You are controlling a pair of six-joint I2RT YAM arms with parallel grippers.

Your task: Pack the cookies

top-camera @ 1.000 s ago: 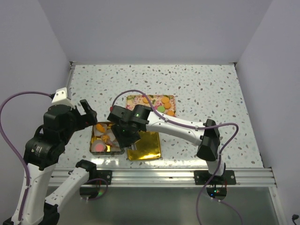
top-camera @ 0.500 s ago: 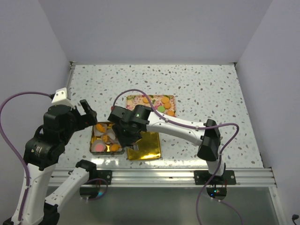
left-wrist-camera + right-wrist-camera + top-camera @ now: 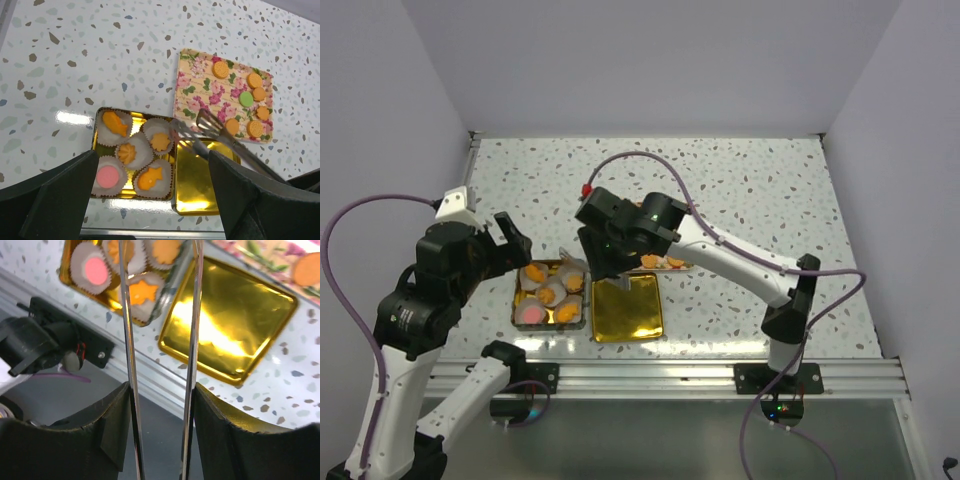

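Note:
Several round orange cookies [image 3: 220,69] and one green cookie [image 3: 245,98] lie on a floral tray [image 3: 192,85]. A gold tin [image 3: 95,135] holds white paper cups with orange shaped cookies [image 3: 161,142] and a pink round one [image 3: 106,176]. My right gripper [image 3: 162,387] is shut on metal tongs [image 3: 127,330]. The empty tong tips [image 3: 215,132] hover over the tin's right edge, near the tray. In the top view my right gripper [image 3: 610,255] hides most of the tray. My left gripper [image 3: 152,155] is open and empty, high above the tin, and sits left of it in the top view [image 3: 510,240].
A gold lid [image 3: 628,310] lies face up right of the tin [image 3: 550,295], close to the table's front rail [image 3: 660,375]. The speckled table [image 3: 750,190] is walled at the back and sides.
My right arm has lifted and swung back from the tin toward the tray, carrying the tongs. The tin's cups now show fully. My left arm shifted slightly.

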